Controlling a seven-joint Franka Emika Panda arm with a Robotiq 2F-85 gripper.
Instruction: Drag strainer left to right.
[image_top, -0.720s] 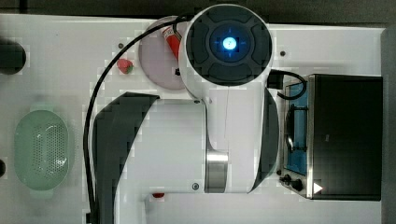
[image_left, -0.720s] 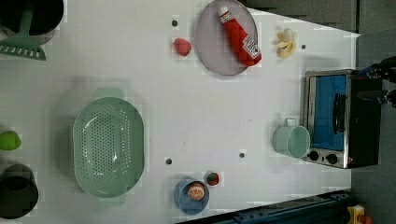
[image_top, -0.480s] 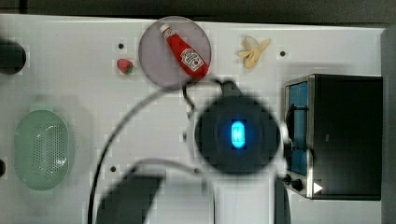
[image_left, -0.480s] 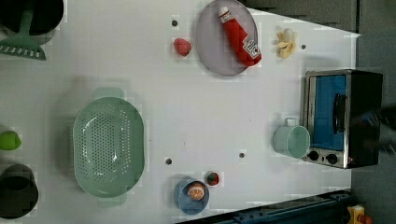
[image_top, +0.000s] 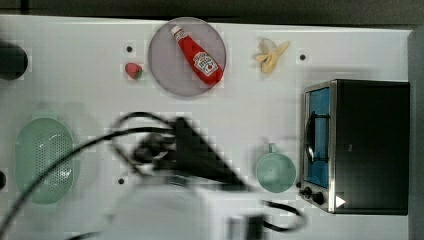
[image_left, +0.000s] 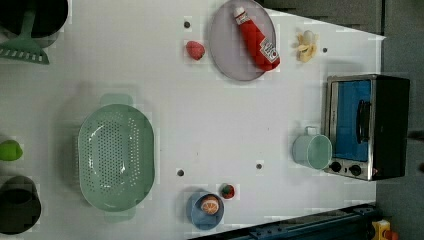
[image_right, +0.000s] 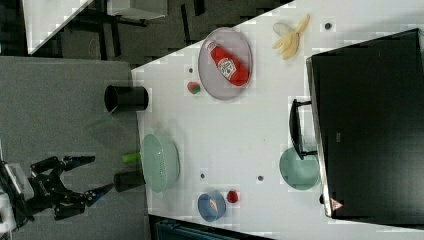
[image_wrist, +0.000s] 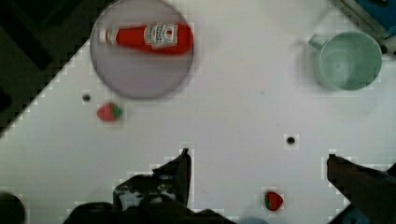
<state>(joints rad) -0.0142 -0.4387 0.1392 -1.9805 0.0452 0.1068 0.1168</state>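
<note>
Strainer (image_left: 116, 157) unmoved at left view's left, upright on table (image_left: 225, 125), untouched. Arm has swung down across top view; gripper (image_wrist: 257, 175) spread wide, empty, well apart from strainer. Approach only starting; drag not begun.

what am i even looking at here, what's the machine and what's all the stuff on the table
It is one robot arm working over a white table, filmed from above, from two sides, and from a camera on its wrist. The dark blur in the top view is the arm. Its end effector is open and holds nothing. On the table lie a mint-green strainer, a matching cup, a toaster oven, a ketchup bottle on a plate, a banana and small toy foods.
</note>
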